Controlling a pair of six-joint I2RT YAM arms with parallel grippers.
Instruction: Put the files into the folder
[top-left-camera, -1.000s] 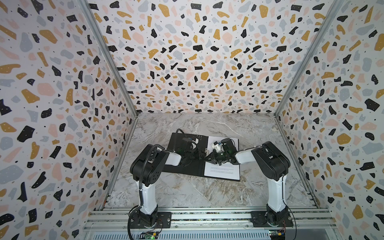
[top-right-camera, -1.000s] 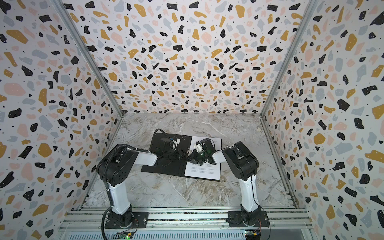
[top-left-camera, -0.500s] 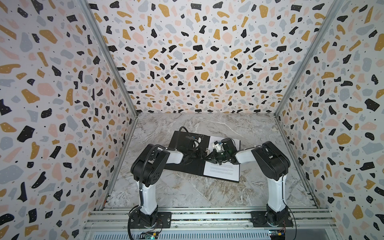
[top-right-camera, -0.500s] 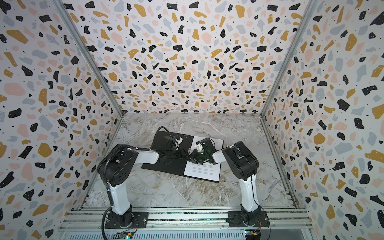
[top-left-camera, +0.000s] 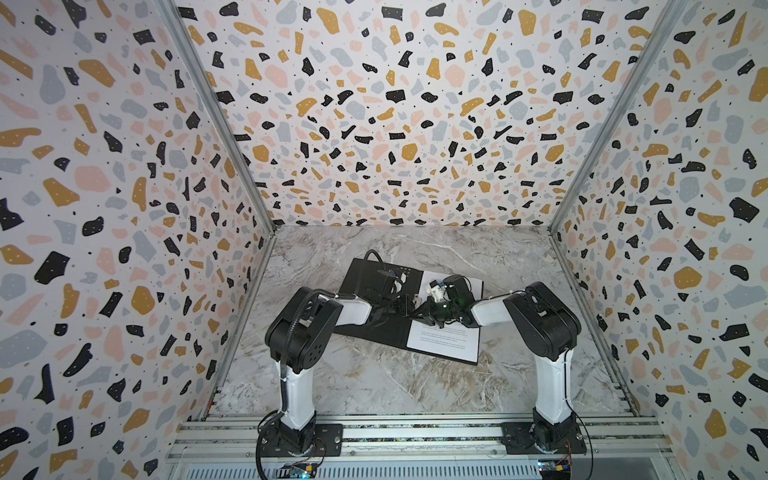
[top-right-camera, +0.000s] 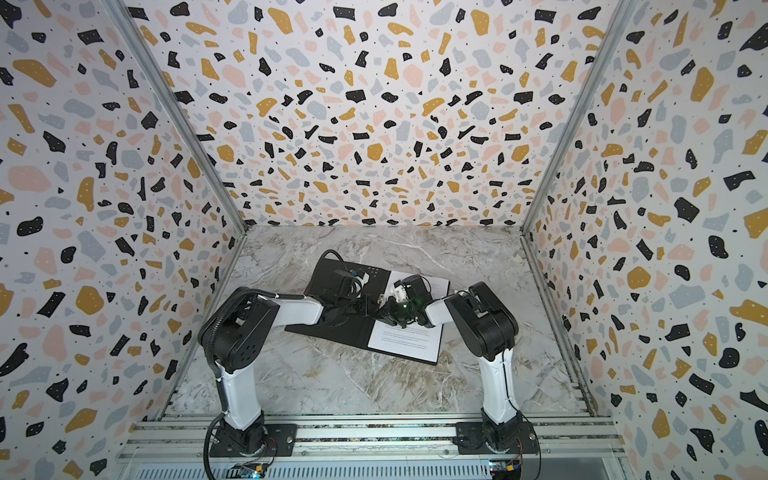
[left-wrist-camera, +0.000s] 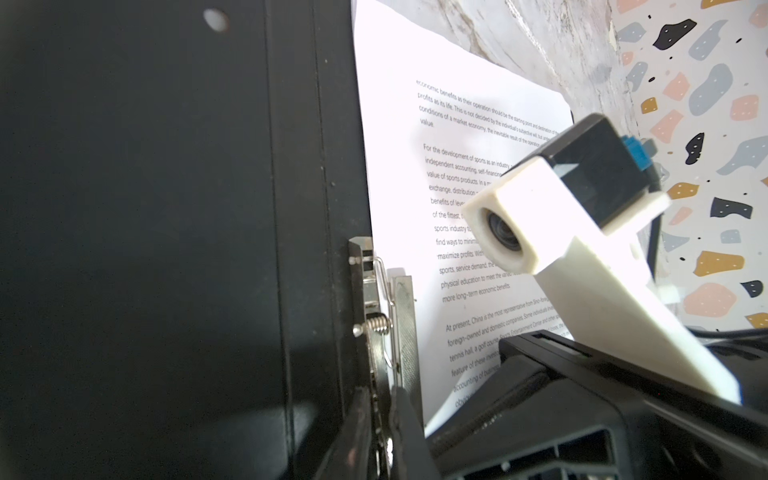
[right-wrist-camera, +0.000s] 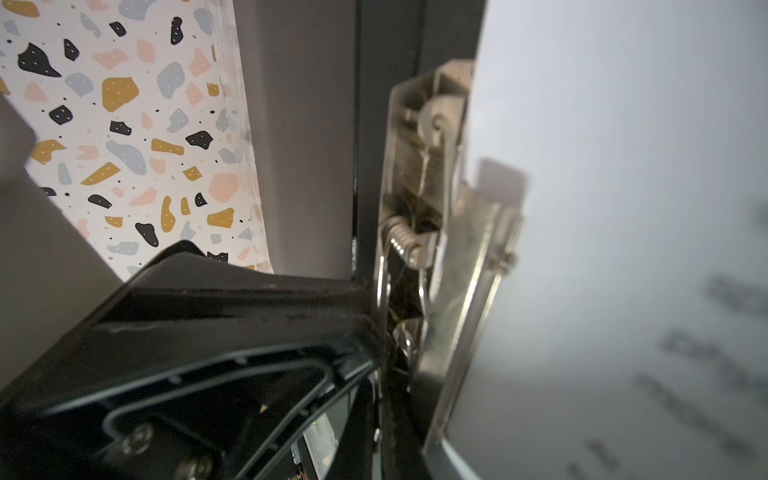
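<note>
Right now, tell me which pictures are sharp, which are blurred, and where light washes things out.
Right wrist view: the paper is badly out of focus, its print just smudges; the clip is somewhat clearer. Left wrist view: print is readable, but part of the paper is washed out white and the folder is dark. Both top views: sharp, evenly lit.

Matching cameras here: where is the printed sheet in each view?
In a top view: printed sheet on the folder, right half.
In a top view: printed sheet likewise.
Left wrist: printed sheet beside the metal clip.
Right wrist: blurred, beside the clip.
Landmark: the black folder.
</note>
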